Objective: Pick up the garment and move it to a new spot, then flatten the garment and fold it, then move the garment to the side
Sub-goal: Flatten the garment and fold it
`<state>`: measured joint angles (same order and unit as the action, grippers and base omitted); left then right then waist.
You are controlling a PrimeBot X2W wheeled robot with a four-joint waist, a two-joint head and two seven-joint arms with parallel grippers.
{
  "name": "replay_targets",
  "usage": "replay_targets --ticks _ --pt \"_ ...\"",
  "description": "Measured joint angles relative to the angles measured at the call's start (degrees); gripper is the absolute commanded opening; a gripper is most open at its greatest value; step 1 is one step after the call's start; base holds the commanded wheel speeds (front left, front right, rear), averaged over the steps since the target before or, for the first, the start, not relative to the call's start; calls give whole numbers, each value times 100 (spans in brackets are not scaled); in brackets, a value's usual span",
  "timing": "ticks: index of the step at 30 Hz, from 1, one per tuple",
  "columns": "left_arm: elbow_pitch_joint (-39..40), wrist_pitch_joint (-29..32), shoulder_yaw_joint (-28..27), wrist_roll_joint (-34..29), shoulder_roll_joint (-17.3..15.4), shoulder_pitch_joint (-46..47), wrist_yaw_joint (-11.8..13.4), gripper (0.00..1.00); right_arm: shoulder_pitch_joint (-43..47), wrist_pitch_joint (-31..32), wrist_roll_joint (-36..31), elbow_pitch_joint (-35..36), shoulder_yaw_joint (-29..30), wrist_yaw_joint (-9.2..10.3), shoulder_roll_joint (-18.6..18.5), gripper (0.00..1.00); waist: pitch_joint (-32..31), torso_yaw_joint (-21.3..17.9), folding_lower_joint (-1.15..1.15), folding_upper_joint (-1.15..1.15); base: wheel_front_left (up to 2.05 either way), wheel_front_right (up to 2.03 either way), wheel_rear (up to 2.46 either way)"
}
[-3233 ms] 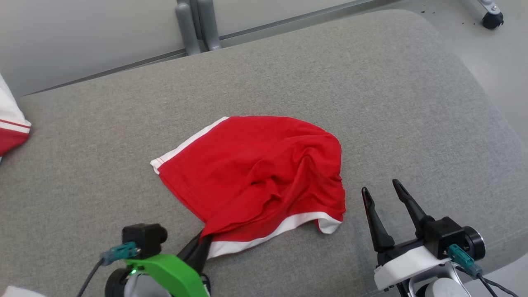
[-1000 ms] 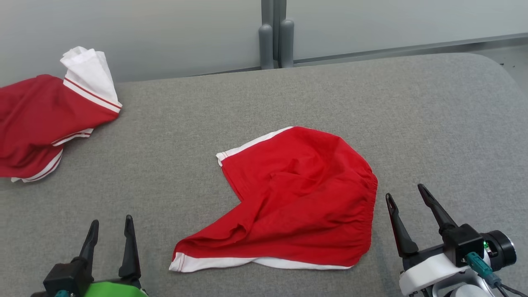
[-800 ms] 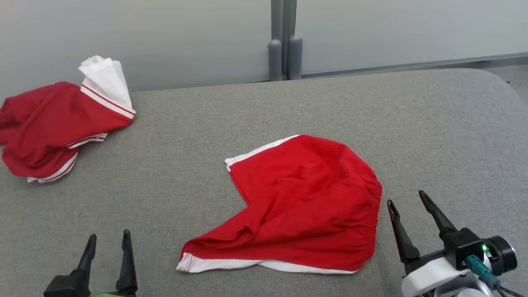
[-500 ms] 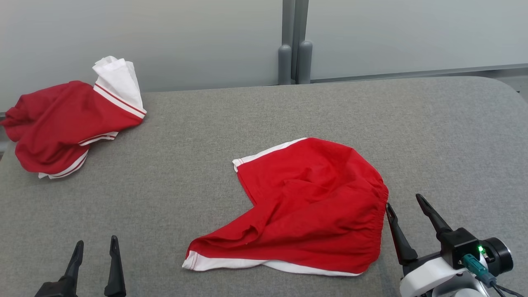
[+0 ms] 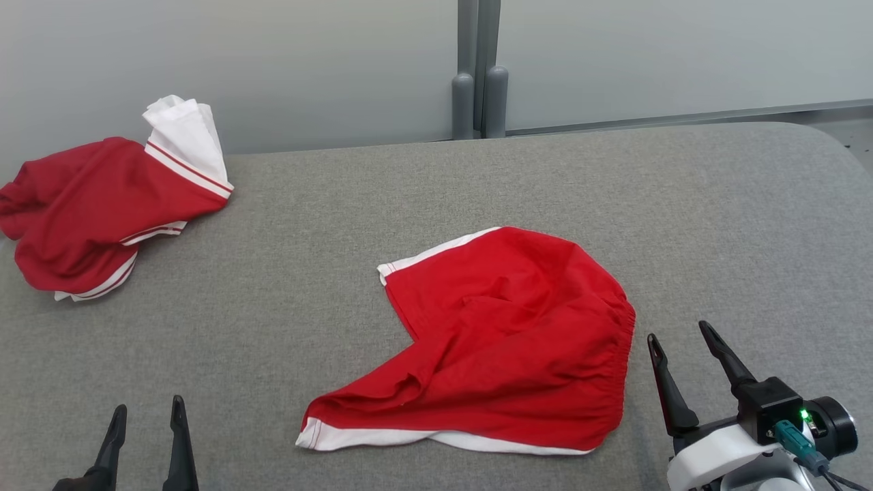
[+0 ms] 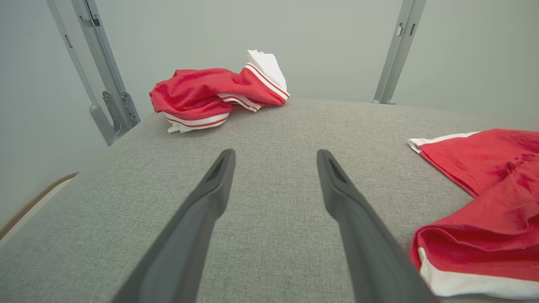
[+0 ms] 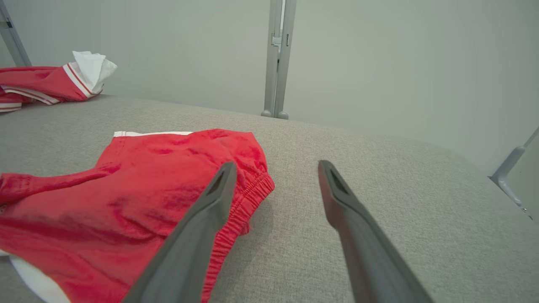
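The red shorts (image 5: pixel 518 341) lie loose on the desk (image 5: pixel 307 204), a little right of its middle and closer to the near edge than the far one. They are only half spread. One leg runs out toward the near left, and soft folds cross the seat.

Both tools hang just above the cloth of the desk with nothing in them. The left tool (image 5: pixel 149 404) is near the near left corner, its two fingers spread wide and well apart from the shorts. The right tool (image 5: pixel 678 331) is equally wide, just beside the gathered waistband (image 5: pixel 624 341). In the right wrist view its left finger overlaps that band, though I cannot tell whether it touches.

The shorts look thin, light and limp, likely a smooth knit, so they will sag and bunch wherever they are lifted from one point. The puckered elastic waistband is the thickest and firmest edge, which makes it the best hold. The white hem (image 5: pixel 382 436) of the near leg, stitched and doubled, is a fair second hold for pulling the cloth flat.

The desk is padded, with rounded corners and a coarse grey weave that should drag on the fabric. A heap of clothes (image 5: pixel 89 198) in red and white sits at the far left corner.
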<state>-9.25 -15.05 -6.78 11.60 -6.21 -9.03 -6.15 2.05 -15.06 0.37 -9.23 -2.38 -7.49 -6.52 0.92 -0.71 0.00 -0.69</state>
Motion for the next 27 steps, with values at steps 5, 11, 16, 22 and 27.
replay_targets --ticks 5,11,16,22,27 --pt "-7 0 -59 -66 31 -10 -53 100 0 0 -2 1 22 0 2 100 -11 -27 0 0 0 0 0" --pt "-46 1 -99 -138 96 -32 -96 100 -1 0 -14 26 43 0 -1 100 -24 -21 0 0 0 0 0" --pt "-47 0 -99 -167 137 -33 -115 100 -4 0 -15 30 33 0 0 100 -26 -10 0 0 0 0 0" --pt "-54 0 -118 -186 155 -33 -123 100 -6 0 -33 38 -29 0 7 100 8 -18 0 0 0 0 0" --pt "-162 0 18 -190 133 -32 -124 100 57 0 148 -86 -347 0 -30 100 62 -27 0 0 0 0 0"
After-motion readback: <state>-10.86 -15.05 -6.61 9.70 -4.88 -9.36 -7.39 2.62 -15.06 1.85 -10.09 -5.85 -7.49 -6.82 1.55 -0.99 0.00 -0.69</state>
